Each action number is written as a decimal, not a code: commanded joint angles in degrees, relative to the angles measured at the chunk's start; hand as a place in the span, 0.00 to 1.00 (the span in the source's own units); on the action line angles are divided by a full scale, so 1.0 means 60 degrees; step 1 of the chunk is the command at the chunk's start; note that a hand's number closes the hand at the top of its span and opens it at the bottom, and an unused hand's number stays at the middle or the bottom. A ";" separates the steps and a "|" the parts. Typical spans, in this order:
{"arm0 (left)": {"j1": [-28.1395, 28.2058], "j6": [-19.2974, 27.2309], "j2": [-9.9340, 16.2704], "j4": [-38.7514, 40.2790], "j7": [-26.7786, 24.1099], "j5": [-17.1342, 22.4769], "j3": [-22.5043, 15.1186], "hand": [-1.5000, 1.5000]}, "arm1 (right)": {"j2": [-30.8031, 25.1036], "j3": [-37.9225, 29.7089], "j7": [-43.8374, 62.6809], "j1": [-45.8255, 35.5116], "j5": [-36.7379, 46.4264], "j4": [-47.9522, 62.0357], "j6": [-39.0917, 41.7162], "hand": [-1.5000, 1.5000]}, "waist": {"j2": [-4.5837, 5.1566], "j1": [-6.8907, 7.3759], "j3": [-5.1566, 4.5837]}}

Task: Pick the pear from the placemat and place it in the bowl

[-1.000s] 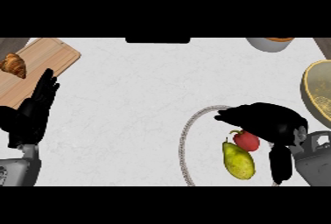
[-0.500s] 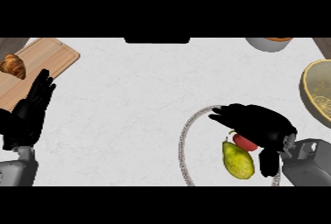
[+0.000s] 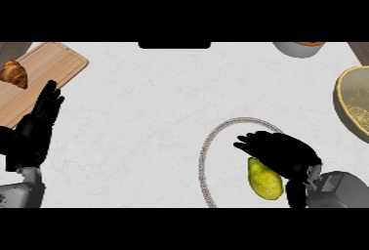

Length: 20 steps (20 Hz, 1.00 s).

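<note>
Pear (image 3: 264,179) on placemat (image 3: 208,155), top under right hand (image 3: 282,155); fingers (image 3: 249,143) still held out straight.

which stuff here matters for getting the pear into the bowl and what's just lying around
Belongs to the job:
pear
placemat
bowl
right hand, over the pear

Just lying about:
cutting board
croissant
cup at the top edge
left hand, resting open
</note>
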 commanded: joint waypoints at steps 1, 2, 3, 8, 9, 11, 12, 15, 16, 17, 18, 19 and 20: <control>0.0008 -0.0129 -0.0131 -0.0126 0.0066 -0.0119 0.0094 0.50 | 0.0629 0.0134 -0.0166 0.0525 0.0779 0.0101 -0.0279 0.00 | 0.0001 0.0004 0.0001; -0.0260 0.0188 -0.0157 -0.0617 0.0780 -0.0383 -0.0041 0.50 | 0.0510 -0.0073 -0.0121 0.0579 0.0775 -0.0068 -0.0102 0.00 | -0.0003 -0.0004 0.0002; -0.0382 -0.0295 0.0095 0.0172 0.0355 -0.0025 0.0340 0.50 | 0.0324 0.0060 -0.1045 0.0503 0.1203 0.0883 -0.0977 0.00 | 0.0010 0.0009 0.0002; 0.0199 -0.0184 -0.0473 -0.0350 0.0032 -0.0321 0.0034 0.50 | 0.1125 -0.0186 -0.1030 -0.0182 0.1809 0.1783 -0.0714 0.00 | 0.0007 0.0050 0.0001; 0.0159 -0.0367 -0.0191 -0.0260 0.0150 -0.0295 0.0347 0.50 | 0.0864 -0.0114 -0.1066 0.0731 0.2018 0.1001 -0.0824 0.00 | 0.0000 0.0007 0.0000; -0.0014 -0.0387 -0.0201 -0.0527 0.0540 -0.0289 0.0415 0.50 | 0.0940 -0.0381 -0.1299 0.0656 0.2102 0.1040 -0.0586 0.00 | -0.0002 0.0005 0.0001; -0.0801 -0.0366 -0.0094 0.0206 0.0772 -0.0219 0.0567 0.50 | 0.0946 -0.0334 -0.1066 0.0909 0.1982 0.0677 -0.0328 0.00 | 0.0000 -0.0032 0.0000; -0.0022 -0.0519 -0.0176 -0.0204 0.0211 -0.0186 0.0592 0.50 | 0.1867 -0.0197 -0.0786 0.0445 0.1838 0.1269 0.0311 1.00 | 0.0001 0.0033 -0.0001; -0.0659 -0.0621 0.0015 0.0119 0.0542 -0.0060 0.0703 0.50 | 0.1944 0.0135 -0.1345 -0.0255 0.2219 0.2344 -0.0279 1.00 | 0.0021 0.0073 0.0002; -0.0360 -0.0956 0.0180 0.0316 0.0235 0.0159 0.0923 0.50 | 0.1450 -0.0032 -0.1787 0.0188 0.2036 0.1820 -0.0209 1.00 | 0.0012 0.0037 0.0000; -0.0119 -0.0298 -0.0363 -0.0322 0.0478 -0.0456 0.0355 0.50 | 0.1459 -0.0092 -0.2056 0.0356 0.2106 0.2022 -0.0689 1.00 | 0.0007 0.0042 0.0003; -0.0187 -0.0767 -0.0044 -0.0034 0.0298 -0.0072 0.0742 0.50 | 0.1795 -0.0273 -0.1659 0.0067 0.2035 0.1693 -0.0080 1.00 | 0.0004 0.0030 0.0000; -0.0539 -0.0617 -0.0050 -0.0441 0.0921 -0.0138 0.0558 0.50 | 0.2331 -0.0084 -0.1710 -0.0047 0.2224 0.2792 -0.0960 1.00 | 0.0019 0.0087 0.0006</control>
